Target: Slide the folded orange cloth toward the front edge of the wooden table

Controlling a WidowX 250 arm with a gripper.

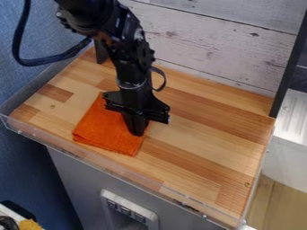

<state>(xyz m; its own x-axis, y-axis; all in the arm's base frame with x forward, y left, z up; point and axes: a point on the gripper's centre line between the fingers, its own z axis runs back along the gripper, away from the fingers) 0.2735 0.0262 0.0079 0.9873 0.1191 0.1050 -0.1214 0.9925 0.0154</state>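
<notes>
One orange cloth (102,130), thin, woven-looking and roughly square, lies flat on the left part of the board (221,130), its near edge running alongside the clear plastic rim (36,137). One corner points towards the bottom of the view. Black and angular, the gripper (137,132) points down over the cloth's right part; it is nearly closed. Smooth wood strips in light and reddish brown make up the board. Behind stands a whitewashed plank wall (203,40) with dark knots, beside a straight black post (290,67).
</notes>
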